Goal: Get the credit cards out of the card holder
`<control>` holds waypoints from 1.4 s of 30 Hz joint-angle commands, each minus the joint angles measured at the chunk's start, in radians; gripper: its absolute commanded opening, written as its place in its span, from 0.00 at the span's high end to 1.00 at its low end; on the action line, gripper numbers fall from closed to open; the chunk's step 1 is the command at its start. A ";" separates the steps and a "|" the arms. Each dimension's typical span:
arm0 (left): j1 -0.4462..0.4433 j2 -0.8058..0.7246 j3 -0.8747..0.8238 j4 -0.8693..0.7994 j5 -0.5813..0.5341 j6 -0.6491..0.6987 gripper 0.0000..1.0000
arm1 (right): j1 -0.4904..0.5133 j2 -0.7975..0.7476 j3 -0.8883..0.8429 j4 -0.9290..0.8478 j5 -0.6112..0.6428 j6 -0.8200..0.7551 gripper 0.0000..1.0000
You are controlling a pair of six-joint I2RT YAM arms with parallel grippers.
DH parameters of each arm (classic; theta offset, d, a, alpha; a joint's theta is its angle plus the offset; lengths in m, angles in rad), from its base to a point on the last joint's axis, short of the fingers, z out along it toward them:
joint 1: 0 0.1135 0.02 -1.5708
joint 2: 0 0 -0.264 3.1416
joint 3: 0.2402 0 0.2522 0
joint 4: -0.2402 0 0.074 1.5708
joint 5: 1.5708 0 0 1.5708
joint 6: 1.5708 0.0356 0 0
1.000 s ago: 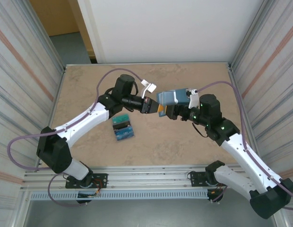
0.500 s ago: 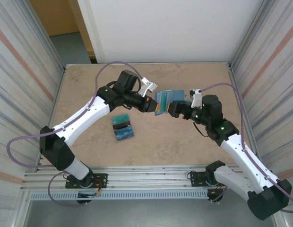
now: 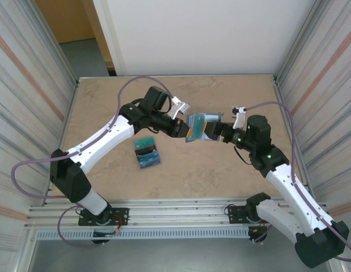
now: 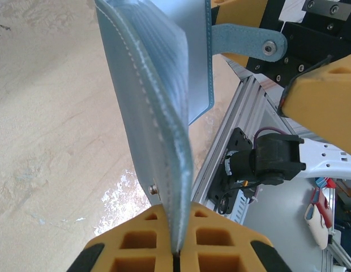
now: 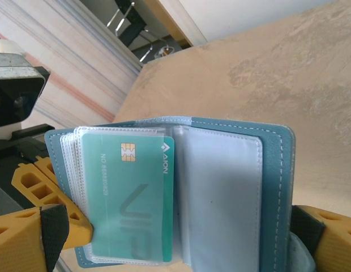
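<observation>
So here's where we're at: the beige, marbled tabletop (image 3: 221,170) takes up most of the top view. The left arm (image 3: 102,141) and right arm (image 3: 289,184) both reach in from the near edge and meet above the middle, a bit toward the far edge. The left tool (image 3: 183,129) is pressed together on the card holder (image 3: 199,120). From its own camera we see the left tool (image 4: 175,255) pinching the stitched edge of one flap, with the card holder (image 4: 158,113) standing up edge-on from the yellow fingers (image 4: 136,241). The right tool (image 3: 212,130) comes at it from the other side. In its wrist view the right tool (image 5: 178,243) has its fingers spread really wide, with a pad on either side of the opened card holder (image 5: 232,192). So as far as we can tell it's not gripping the thing yet. The holder itself is steel-blue, open like a book and held in the air between the two tools, clear of the tabletop. On its left half there's a fanned stack of clear sleeves (image 5: 71,170). The front sleeve has a teal card (image 5: 130,192) in it, with a gold chip (image 5: 128,152) and big VIP lettering. Down on the tabletop, left of centre, we've got three loose cards (image 3: 147,153) lying flat and touching each other. One is teal, one is black and the one nearest the near edge is blue.
</observation>
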 commanded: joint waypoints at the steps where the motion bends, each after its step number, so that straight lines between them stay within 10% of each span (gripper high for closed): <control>1: -0.003 -0.024 0.013 0.041 0.040 0.010 1.00 | -0.007 -0.012 -0.013 0.014 -0.015 0.024 0.01; 19: 0.067 -0.118 -0.206 0.381 0.270 -0.164 1.00 | -0.074 0.074 -0.020 0.110 -0.291 0.083 0.49; 28: 0.071 -0.124 -0.266 0.439 0.252 -0.201 0.99 | -0.078 0.048 -0.025 0.080 -0.245 0.085 0.98; 42: 0.050 -0.158 -0.418 0.539 0.080 -0.275 0.44 | -0.076 0.008 -0.097 0.036 -0.191 0.118 1.00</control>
